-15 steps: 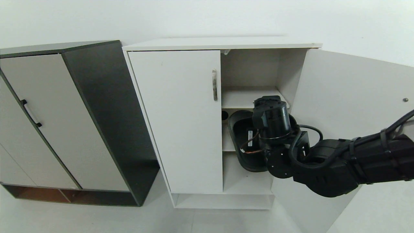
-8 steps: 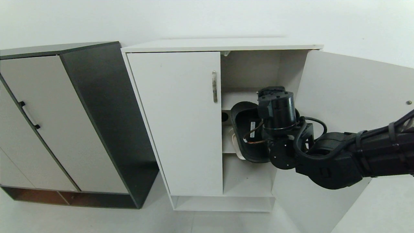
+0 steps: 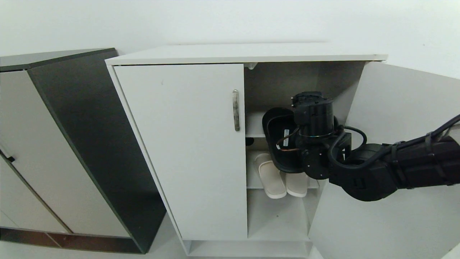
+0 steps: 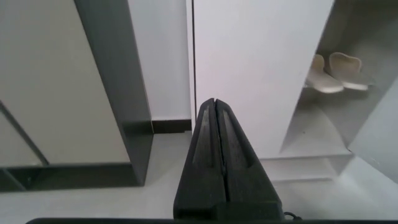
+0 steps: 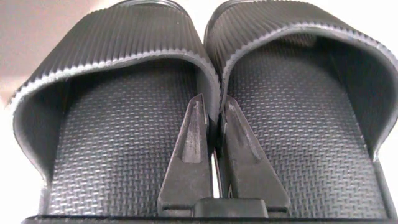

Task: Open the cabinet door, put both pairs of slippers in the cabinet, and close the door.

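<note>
The right gripper (image 5: 213, 109) is clamped on the pair of black slippers (image 3: 278, 144), pinching their inner edges together; the pair hangs at the open right half of the white cabinet (image 3: 233, 57), level with the upper shelf. The white slippers (image 3: 275, 178) lie side by side on the middle shelf, at six o'clock from the black pair. The open door (image 3: 395, 144) stands at three o'clock. The left gripper (image 4: 215, 102) is pressed closed on nothing

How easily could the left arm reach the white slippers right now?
Probably not easily: the open door leaves the white slippers in sight, but the right gripper holds the black slippers just above them.
</note>
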Robot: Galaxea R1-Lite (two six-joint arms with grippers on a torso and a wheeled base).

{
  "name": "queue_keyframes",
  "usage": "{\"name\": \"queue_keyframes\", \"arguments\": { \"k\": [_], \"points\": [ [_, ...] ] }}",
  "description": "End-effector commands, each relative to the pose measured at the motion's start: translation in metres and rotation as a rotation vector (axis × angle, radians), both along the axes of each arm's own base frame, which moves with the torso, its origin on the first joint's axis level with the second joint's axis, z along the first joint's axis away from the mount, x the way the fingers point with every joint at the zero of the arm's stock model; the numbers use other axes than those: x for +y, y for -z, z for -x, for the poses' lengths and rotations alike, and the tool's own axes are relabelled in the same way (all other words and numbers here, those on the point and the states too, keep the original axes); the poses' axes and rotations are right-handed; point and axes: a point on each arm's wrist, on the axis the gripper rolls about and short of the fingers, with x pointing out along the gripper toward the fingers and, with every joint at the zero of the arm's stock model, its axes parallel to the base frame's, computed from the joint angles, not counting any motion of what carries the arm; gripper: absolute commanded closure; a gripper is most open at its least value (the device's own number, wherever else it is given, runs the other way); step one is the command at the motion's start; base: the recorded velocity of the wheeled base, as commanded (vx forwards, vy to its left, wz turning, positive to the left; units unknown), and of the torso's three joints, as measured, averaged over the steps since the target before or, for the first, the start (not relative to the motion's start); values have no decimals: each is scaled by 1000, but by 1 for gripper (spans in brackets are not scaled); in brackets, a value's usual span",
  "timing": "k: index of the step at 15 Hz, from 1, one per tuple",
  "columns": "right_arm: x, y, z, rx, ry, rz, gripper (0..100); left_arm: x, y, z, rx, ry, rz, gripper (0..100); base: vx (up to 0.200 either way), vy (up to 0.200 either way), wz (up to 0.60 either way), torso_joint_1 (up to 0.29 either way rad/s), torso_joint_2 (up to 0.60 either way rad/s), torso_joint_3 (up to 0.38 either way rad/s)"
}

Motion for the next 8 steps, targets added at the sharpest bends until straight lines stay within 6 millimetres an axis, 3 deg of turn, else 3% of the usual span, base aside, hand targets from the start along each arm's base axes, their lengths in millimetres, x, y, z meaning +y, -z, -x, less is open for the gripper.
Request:
{"name": "queue_keyframes", "arguments": {
  "k": [1,8],
  "points": [
    [2,6,-2,11,-3,9,100,0,0,0,2,0,-1,100,200,0,0,7,2,-2],
    [3,8,-29,-5,-20,-18,100,0,0,0,0,-2,0,100,0,0,0,0,0,0]
  ]
}}
